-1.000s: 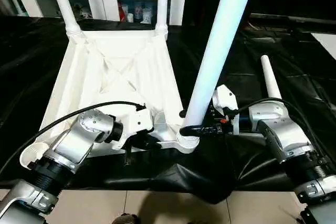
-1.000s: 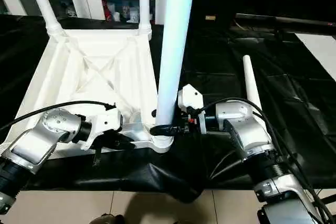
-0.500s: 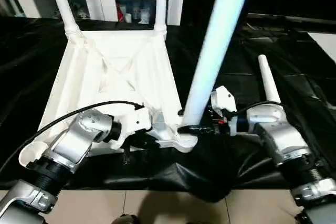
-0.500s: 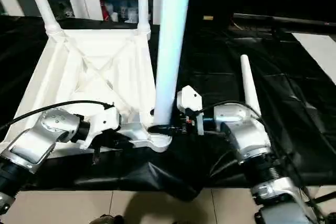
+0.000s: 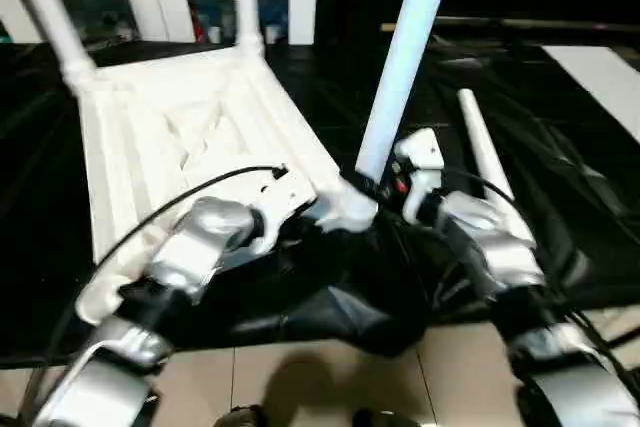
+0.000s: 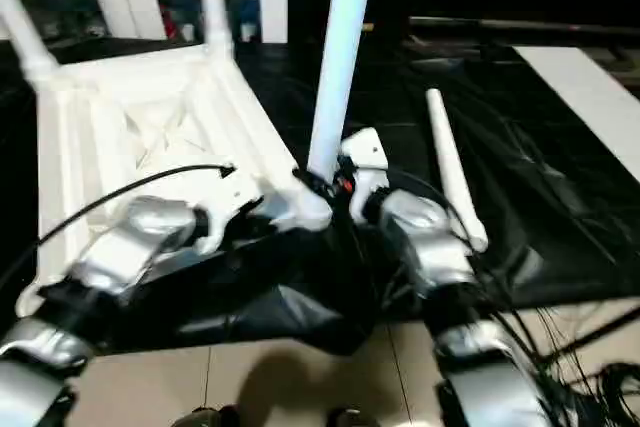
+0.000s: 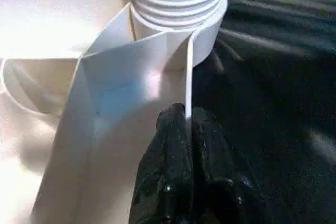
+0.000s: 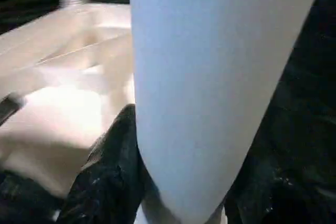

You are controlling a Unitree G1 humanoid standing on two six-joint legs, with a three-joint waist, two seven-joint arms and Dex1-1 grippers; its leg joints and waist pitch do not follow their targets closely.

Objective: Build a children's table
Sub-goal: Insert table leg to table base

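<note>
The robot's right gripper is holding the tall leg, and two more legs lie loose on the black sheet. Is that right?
Not quite. The right gripper does hold the tall leg, but just one loose leg lies on the black sheet, as the left eye view shows.

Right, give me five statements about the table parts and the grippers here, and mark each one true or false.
1. The left gripper is shut on a thin rib of the tabletop beside a corner socket. True.
2. The right gripper is clamped round the leg standing in the near corner socket. True.
3. All four legs stand in their sockets. False: three stand upright, and a loose leg lies on the black sheet.
4. The tabletop lies with its smooth face up. False: its ribbed underside faces up.
5. The loose leg lies on the robot's left of the tabletop. False: it lies to the right, by the right arm.
</note>
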